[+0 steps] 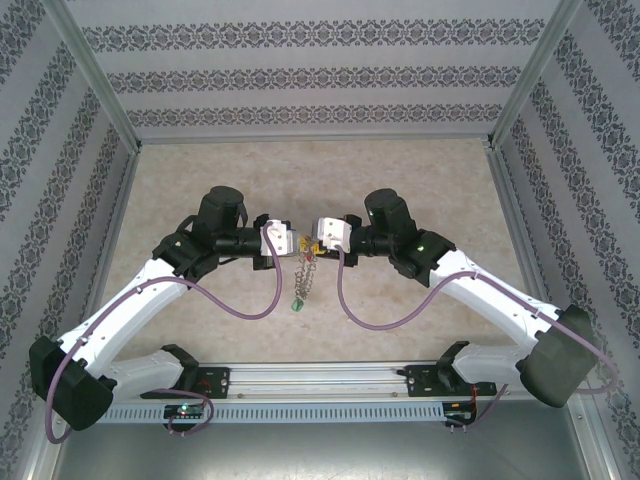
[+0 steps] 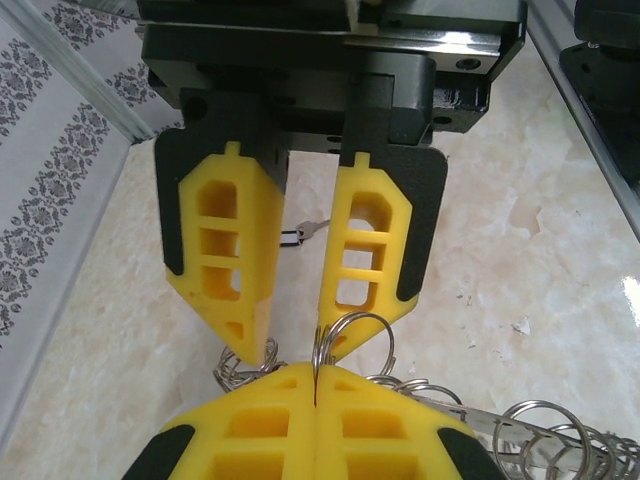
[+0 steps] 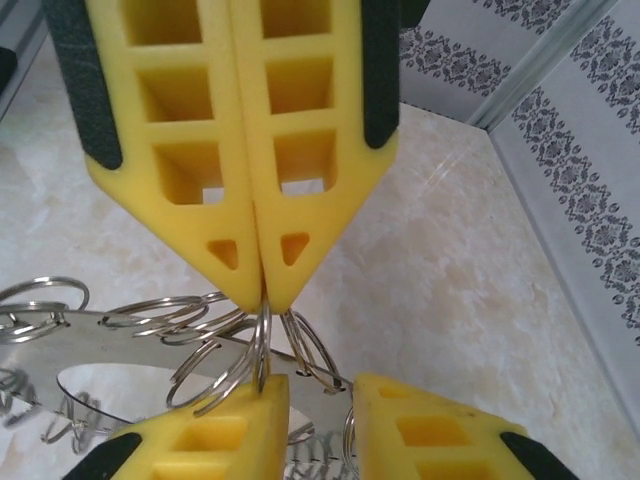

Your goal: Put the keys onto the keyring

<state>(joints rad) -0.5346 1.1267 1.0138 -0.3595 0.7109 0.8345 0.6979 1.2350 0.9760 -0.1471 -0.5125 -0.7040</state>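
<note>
Left claw (image 2: 315, 378) clamps a keyring (image 3: 60, 345) loop from nine o'clock, right claw (image 3: 322, 388) at three o'clock gapes slightly among loops, gripping nothing visible, so both keys look still unthreaded.

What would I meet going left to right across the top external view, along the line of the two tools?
left arm → left tool → keyring hanging between the tools → right tool → right arm
</note>
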